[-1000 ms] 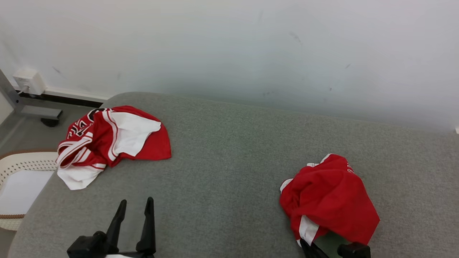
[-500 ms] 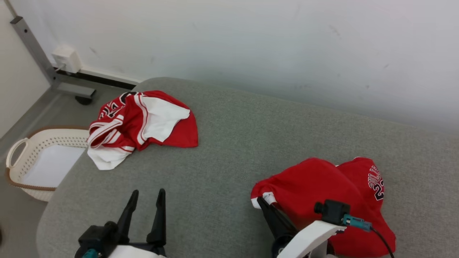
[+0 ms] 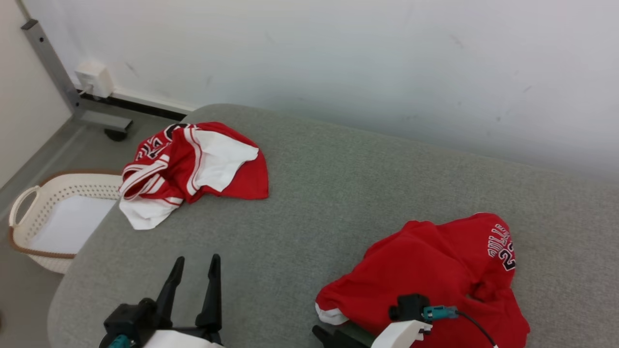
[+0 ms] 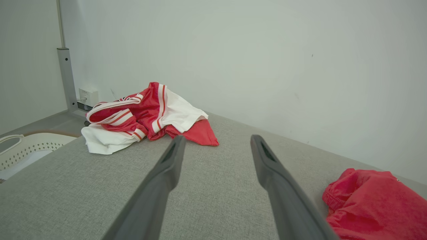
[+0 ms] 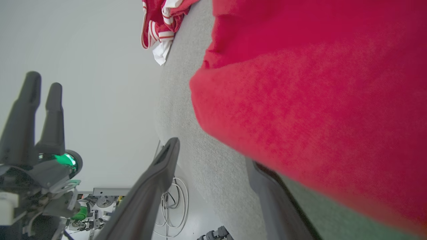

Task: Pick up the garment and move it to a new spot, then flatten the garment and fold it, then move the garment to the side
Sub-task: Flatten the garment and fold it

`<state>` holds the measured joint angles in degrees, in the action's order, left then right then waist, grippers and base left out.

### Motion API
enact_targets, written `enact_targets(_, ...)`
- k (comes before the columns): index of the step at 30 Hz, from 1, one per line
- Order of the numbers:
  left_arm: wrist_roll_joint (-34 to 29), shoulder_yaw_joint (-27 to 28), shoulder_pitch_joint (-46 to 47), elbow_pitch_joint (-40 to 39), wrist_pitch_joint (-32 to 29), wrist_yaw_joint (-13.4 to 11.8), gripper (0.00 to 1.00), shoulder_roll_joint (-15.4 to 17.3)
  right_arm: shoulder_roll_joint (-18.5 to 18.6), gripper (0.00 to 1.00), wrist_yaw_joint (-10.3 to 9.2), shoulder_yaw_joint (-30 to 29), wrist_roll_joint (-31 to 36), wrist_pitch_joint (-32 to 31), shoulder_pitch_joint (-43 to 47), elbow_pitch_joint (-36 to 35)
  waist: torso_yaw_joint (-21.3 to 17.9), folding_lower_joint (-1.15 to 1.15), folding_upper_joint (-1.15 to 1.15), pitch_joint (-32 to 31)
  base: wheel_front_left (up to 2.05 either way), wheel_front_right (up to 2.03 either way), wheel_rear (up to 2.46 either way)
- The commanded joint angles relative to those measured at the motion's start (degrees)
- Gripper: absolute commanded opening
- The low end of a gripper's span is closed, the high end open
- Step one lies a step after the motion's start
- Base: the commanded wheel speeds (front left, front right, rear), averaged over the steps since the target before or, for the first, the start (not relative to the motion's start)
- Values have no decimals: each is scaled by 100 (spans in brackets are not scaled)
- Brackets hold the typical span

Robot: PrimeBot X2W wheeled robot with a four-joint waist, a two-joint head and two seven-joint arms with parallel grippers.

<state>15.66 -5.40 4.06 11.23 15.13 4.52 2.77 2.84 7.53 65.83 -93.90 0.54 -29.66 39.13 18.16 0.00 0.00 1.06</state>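
Note:
The garment is a crumpled red jersey with dark lettering, lying on the grey padded surface at the front right. My right gripper is at its near edge, open. In the right wrist view the red cloth drapes over one finger of the right gripper, and the other finger stands clear of it. My left gripper is open and holds nothing, over bare surface at the front left. The left wrist view looks between the fingers of the left gripper, with the garment at the lower right.
A second red and white garment lies bunched at the surface's far left corner. A cream laundry basket stands on the floor to the left. A grey metal post and a wall socket are behind it. A white wall runs along the back.
My right gripper has opened and drawn back toward the near edge. The red garment, bunched in it a second ago, now lies lower and wider. The camera has shifted. The left gripper stays open.

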Motion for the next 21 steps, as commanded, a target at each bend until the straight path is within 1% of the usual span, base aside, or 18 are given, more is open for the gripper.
enact_targets(1, -26, 53, -93, -8, 3, 6, 100, 20, 13, 100, -8, 123, -75, -113, -46, 12, -260, 0, 0, -134, 0, 0, 0)
enact_targets(3, -39, 80, -103, -38, 3, 5, 100, 20, 17, 100, -9, 238, -135, -277, 18, 56, -451, 0, 0, -186, 0, 0, 0)
enact_targets(5, -36, 73, -120, -54, 3, 7, 100, 20, 37, 100, -9, 330, -59, -410, 60, 89, -627, 0, 0, -231, 0, 0, 0)
enact_targets(8, -11, 101, -156, -96, 3, -11, 100, 21, 240, 100, -8, 343, -16, -436, 151, -206, -908, 0, 0, -281, 0, 0, 0)
enact_targets(9, -11, 101, -156, -96, 3, -11, 100, 21, 240, 100, -8, 343, -16, -436, 151, -206, -908, 0, 0, -281, 0, 0, 0)
enact_targets(10, -11, 107, -166, -111, 3, -16, 100, 21, 334, 100, -8, 316, 5, -362, 176, -417, -997, 0, 0, -293, 0, 0, 0)
enact_targets(13, -4, 140, -218, -157, 3, -36, 100, 22, 762, 100, -9, 102, 125, 70, 260, -1018, -1263, 0, 0, -320, 0, 0, 0)
enact_targets(16, 9, 160, -242, -190, 3, -41, 100, 20, 1212, 100, -8, -116, 447, 763, 317, -1386, -1498, 0, 0, -333, 0, 0, 0)
enact_targets(19, 26, 189, -303, -233, 3, -64, 100, 22, 1633, 100, -8, -353, 956, 1299, 295, -1532, -1707, 0, 0, -341, 0, 0, 0)
enact_targets(21, 28, 207, -314, -256, 3, -72, 100, 20, 1852, 100, -8, -653, 1355, 1426, 380, -1531, -1819, 0, 0, -343, 0, 0, 0)
